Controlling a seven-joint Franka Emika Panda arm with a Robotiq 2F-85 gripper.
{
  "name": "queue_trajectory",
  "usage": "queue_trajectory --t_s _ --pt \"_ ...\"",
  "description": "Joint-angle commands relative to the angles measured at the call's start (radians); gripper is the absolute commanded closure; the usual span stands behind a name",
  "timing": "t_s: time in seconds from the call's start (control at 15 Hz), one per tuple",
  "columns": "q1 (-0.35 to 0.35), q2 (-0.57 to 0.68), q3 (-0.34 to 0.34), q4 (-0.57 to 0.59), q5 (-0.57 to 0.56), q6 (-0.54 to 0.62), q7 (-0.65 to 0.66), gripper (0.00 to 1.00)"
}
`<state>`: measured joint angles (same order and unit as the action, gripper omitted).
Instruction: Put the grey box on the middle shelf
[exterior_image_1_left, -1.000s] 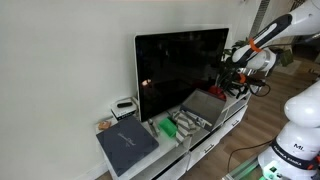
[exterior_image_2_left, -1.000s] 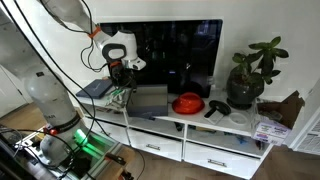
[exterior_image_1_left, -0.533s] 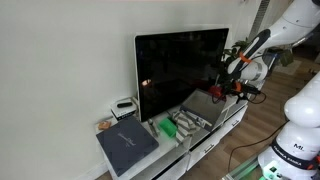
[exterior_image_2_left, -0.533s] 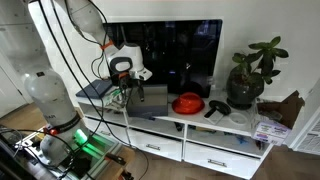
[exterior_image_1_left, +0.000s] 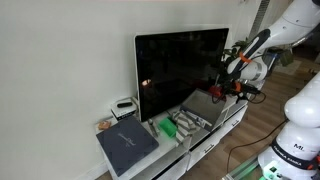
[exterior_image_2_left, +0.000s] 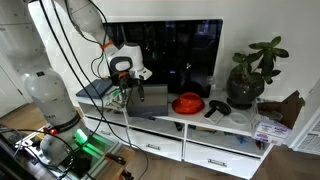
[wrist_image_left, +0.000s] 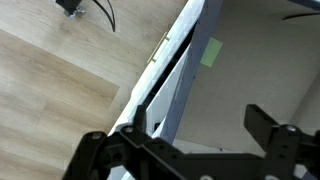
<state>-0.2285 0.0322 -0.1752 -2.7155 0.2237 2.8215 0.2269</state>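
The grey box (exterior_image_1_left: 203, 107) lies flat on top of the white TV stand in front of the screen; it also shows in an exterior view (exterior_image_2_left: 150, 100). In the wrist view the stand's white edge and a grey surface with a green strip show between my fingers. My gripper (exterior_image_2_left: 128, 92) (exterior_image_1_left: 229, 86) is low at one end of the box, with the fingers spread wide (wrist_image_left: 200, 135) and one finger at the box's edge. The middle shelf (exterior_image_2_left: 205, 132) is the white board under the stand's top, mostly hidden in shadow.
A darker slate-grey flat box (exterior_image_1_left: 126, 146) (exterior_image_2_left: 94, 88) lies at the stand's end. A red bowl (exterior_image_2_left: 187, 103), a black object (exterior_image_2_left: 217, 107) and a potted plant (exterior_image_2_left: 246, 78) stand on the top. The TV (exterior_image_1_left: 180, 70) is behind. Wood floor (wrist_image_left: 60, 70) lies below.
Over the last second my gripper came down from above the stand to the end of the grey box. It has not moved in the last half second.
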Motion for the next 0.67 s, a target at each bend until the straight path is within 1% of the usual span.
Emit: queue_trajectory --t_s 0.0,0.07,0.27,0.33,0.53,0.6 --pt "0.006 0.066 -0.017 0.035 -0.001 0.034 0.023 0.0" --pt "-0.009 0.099 -0.003 0.053 0.046 0.056 -0.011 0.0" --pt "-0.043 0.166 0.039 0.11 0.193 0.036 -0.136 0.0" --pt "-0.055 0.198 0.051 0.136 0.23 0.032 -0.16 0.0" --pt "-0.099 0.289 0.092 0.208 0.317 0.036 -0.235 0.0" --pt "-0.11 0.321 0.098 0.229 0.326 0.048 -0.245 0.0"
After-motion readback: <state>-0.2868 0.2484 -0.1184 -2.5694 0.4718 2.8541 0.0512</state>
